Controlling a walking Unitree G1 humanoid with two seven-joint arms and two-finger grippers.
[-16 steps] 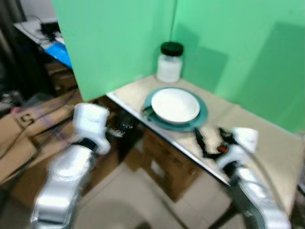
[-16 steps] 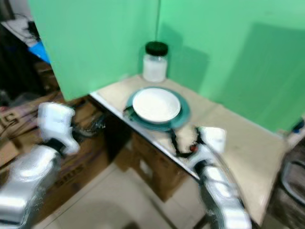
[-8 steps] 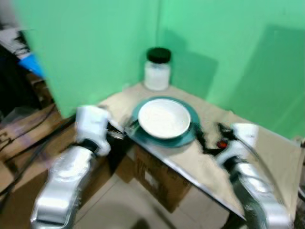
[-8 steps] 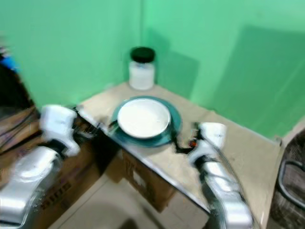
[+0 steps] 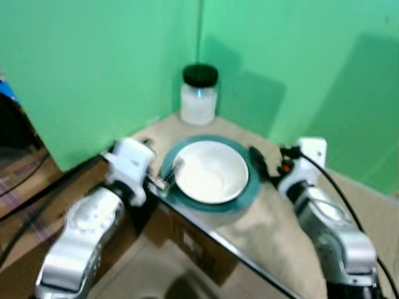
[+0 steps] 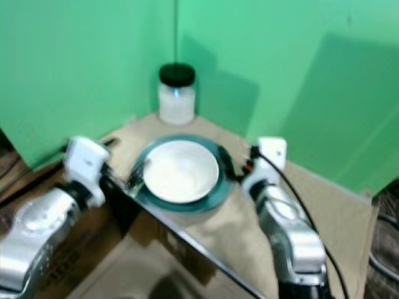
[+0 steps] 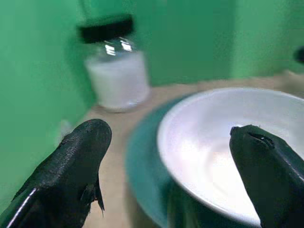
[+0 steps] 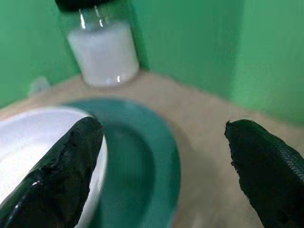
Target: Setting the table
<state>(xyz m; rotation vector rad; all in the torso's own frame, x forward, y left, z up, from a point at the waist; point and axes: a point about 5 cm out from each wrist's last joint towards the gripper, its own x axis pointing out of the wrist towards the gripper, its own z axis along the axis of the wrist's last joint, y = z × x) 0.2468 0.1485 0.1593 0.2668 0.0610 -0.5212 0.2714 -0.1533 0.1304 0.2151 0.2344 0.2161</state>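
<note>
A white bowl sits on a teal plate near the corner of a tan table. Behind them stands a glass jar with white contents and a black lid. My left gripper is at the plate's left rim; its fingers stand open, one each side of the bowl's near edge. At the plate's right rim is my right gripper, also open, its fingers spread wide, one over the bowl's edge, the other over bare table.
Green walls close the table's corner behind the jar. The table's metal-edged front runs diagonally, with cardboard boxes beneath it. Bare tabletop lies to the right of the plate.
The camera has come closer and turned toward the table. Both grippers have moved in to the plate's rims, left on its left, right on its right.
</note>
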